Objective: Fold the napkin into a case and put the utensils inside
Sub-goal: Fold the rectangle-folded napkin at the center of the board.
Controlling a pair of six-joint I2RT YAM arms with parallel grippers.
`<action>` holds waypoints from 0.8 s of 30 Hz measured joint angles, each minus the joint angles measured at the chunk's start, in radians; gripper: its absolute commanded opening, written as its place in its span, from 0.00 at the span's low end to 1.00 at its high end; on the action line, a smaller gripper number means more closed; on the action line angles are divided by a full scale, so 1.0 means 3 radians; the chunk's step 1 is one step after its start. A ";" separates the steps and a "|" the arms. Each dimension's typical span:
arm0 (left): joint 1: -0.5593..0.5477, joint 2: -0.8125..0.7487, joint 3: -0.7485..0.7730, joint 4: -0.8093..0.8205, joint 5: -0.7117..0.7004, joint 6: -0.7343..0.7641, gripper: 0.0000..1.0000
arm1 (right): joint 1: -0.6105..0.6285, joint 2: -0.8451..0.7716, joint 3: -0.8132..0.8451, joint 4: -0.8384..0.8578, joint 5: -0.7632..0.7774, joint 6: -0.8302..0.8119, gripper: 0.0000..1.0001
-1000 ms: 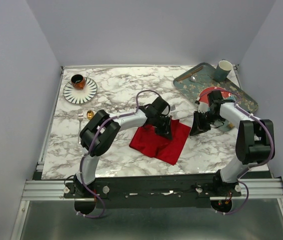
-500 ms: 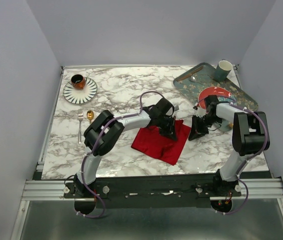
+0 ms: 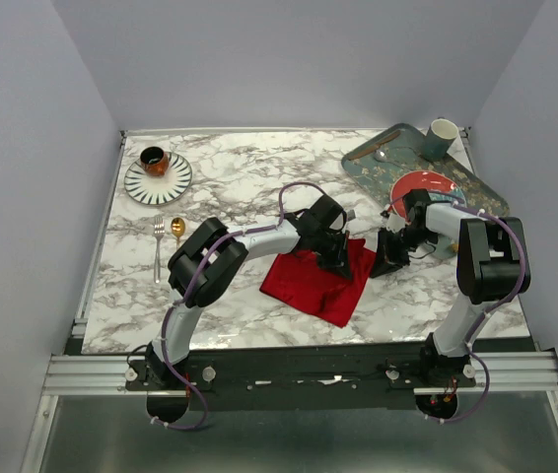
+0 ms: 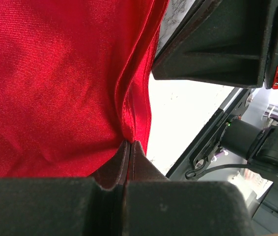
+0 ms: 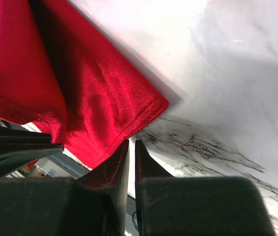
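The red napkin (image 3: 311,283) lies rumpled at the table's middle, its far edge lifted. My left gripper (image 3: 337,263) is shut on that raised edge; in the left wrist view the napkin (image 4: 55,73) hangs folded from the left gripper (image 4: 127,143). My right gripper (image 3: 387,264) sits low at the cloth's right corner. In the right wrist view the right gripper (image 5: 131,142) shows a thin slit with bare marble through it, and the napkin (image 5: 90,98) has its hem just at the tips. The gold spoon (image 3: 177,229) and silver fork (image 3: 158,246) lie at the far left.
A striped plate (image 3: 173,183) with a dark cup (image 3: 154,160) stands at the back left. A patterned tray (image 3: 476,192) at the back right holds a red plate (image 3: 425,184), a green mug (image 3: 442,138) and a brown-handled utensil (image 3: 376,150).
My left gripper has carried the napkin's edge to the right, narrowing the cloth. My right gripper has slid left to the napkin's right corner, and its jaws have stayed as close together as before.
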 measured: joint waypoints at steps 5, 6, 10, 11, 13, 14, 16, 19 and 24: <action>-0.0018 0.0001 0.0008 0.0011 0.0000 -0.0018 0.00 | -0.0006 0.0000 0.0000 -0.0001 -0.0001 0.0005 0.17; -0.0022 0.0001 0.0010 0.0013 0.0000 -0.0023 0.00 | -0.0006 0.0000 0.0000 0.0000 -0.0001 0.0005 0.17; -0.0048 0.0023 0.0050 0.0020 0.0004 -0.0039 0.00 | -0.0006 0.0000 0.0000 0.0000 -0.0001 0.0006 0.17; -0.0053 0.0024 0.0052 0.0023 0.0005 -0.0041 0.00 | -0.0006 0.0000 0.0000 0.0000 -0.0001 0.0006 0.17; -0.0064 0.0024 0.0055 0.0025 0.0013 -0.0046 0.00 | -0.0006 0.0000 0.0000 -0.0001 -0.0001 0.0006 0.17; -0.0065 0.0025 0.0055 0.0025 0.0018 -0.0048 0.01 | -0.0006 0.0000 0.0000 0.0000 -0.0001 0.0006 0.18; -0.0069 0.0034 0.0056 0.0036 0.0027 -0.0052 0.08 | -0.0006 0.0000 0.0000 0.0000 -0.0001 0.0006 0.18; -0.0067 0.0062 0.0056 0.0050 0.0036 -0.0065 0.32 | -0.0006 0.0000 0.0000 0.0000 -0.0001 0.0006 0.19; -0.0067 0.0083 0.0056 0.0062 0.0070 -0.0070 0.54 | -0.0006 0.0000 0.0003 -0.0009 -0.0006 0.0003 0.22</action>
